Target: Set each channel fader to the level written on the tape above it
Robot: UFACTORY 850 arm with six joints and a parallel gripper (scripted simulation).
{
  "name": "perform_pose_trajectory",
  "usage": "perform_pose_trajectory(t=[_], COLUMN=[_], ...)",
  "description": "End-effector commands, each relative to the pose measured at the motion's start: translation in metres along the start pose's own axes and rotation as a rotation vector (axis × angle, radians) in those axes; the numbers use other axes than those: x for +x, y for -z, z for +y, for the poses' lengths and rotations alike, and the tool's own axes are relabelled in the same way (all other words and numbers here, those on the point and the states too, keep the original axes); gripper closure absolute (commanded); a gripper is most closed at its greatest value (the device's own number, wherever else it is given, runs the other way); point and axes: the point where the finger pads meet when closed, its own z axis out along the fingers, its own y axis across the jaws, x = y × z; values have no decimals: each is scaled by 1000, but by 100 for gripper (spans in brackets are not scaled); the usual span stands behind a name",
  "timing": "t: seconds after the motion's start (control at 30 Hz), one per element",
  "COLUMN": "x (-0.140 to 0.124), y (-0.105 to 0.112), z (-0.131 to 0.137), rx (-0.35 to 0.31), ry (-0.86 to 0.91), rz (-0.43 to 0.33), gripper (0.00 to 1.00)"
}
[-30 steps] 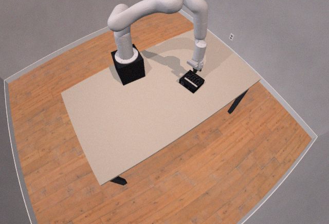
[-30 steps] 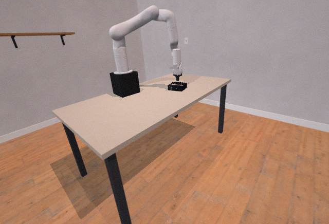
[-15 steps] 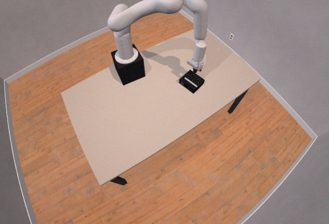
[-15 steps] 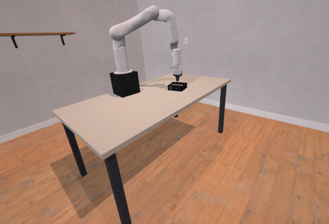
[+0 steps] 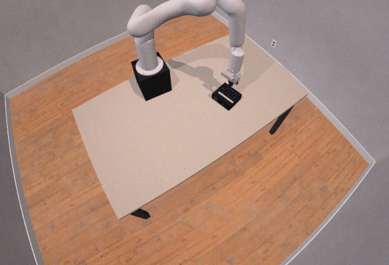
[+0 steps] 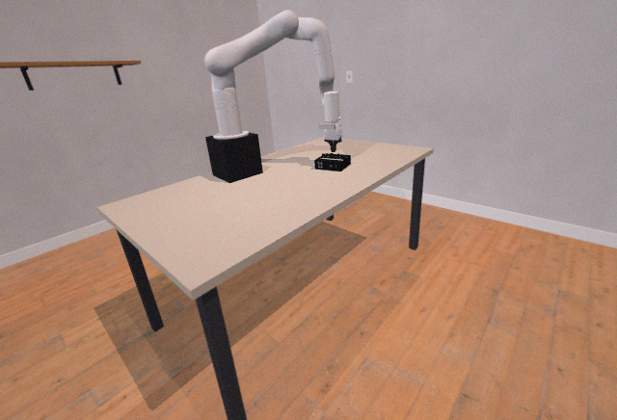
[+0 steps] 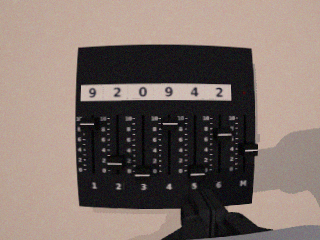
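The black lighting desk lies on the table; it also shows in the top and exterior views. A white tape reads 9 2 0 9 4 2. Fader 1 is at the top, fader 2 low, fader 3 at the bottom, fader 4 at the top, fader 5 at the bottom, fader 6 fairly high. The master fader is at mid height. My gripper is shut and empty, just above the desk's near edge below fader 5.
The arm's black base block stands on the table to the left of the desk. The table's far edge lies behind the desk.
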Motion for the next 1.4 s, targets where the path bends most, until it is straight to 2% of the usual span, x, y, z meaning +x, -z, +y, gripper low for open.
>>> perform_pose_trajectory(t=[0.0,1.37], x=[-1,-1], y=[1,-5], z=[-1,-1], rx=[1,1], ry=[0,0], rz=[-1,-1], gripper=[100,100])
